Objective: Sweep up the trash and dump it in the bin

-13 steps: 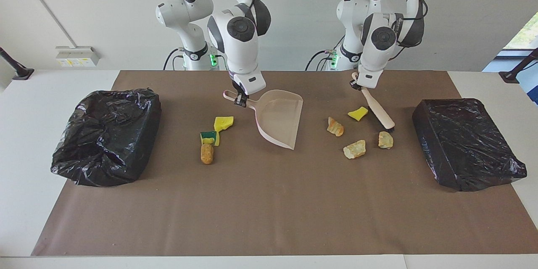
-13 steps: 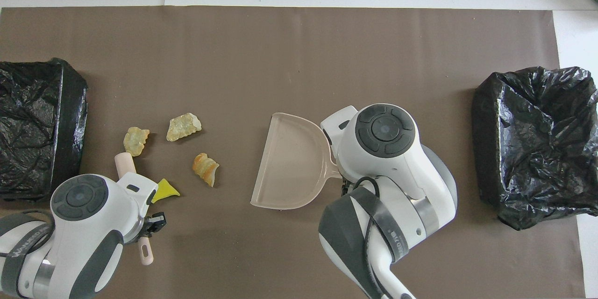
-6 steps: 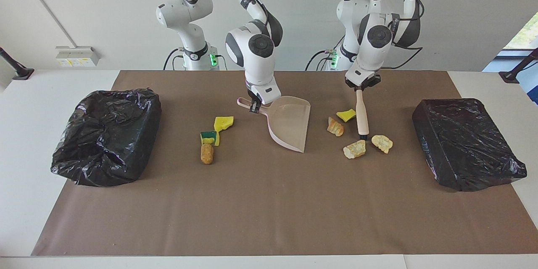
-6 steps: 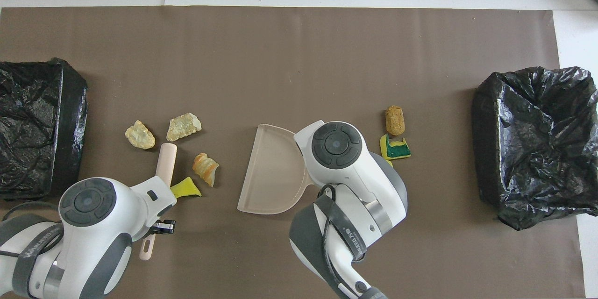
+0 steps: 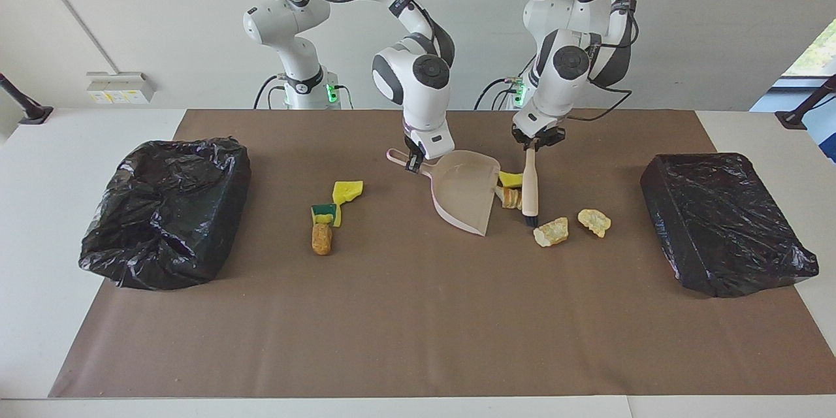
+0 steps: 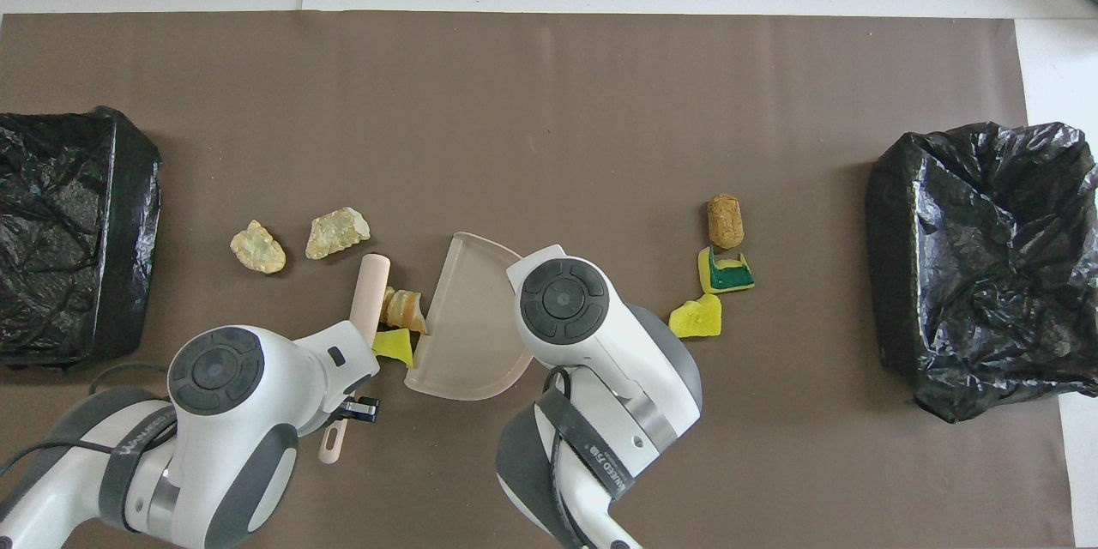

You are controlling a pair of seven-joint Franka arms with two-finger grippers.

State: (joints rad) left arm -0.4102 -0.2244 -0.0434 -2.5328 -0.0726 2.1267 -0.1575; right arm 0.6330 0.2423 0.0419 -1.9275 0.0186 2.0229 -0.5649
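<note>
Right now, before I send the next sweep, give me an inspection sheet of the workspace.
Surface: brown mat over a white table.
Job's things: dustpan and brush meet mid-table; a yellow sponge bit and a tan chunk sit between them at the pan's mouth. Two tan chunks lie loose beside the brush. Yellow sponge, green-backed sponge and brown lump lie unswept toward the right arm's end. Black-bagged bins at both ends.
Clutter: nothing seen.
Grippers: right gripper shut on the dustpan's handle; left gripper shut on the brush.
Cables: black leads run along the arms.
Surroundings: white wall, wall box.
</note>
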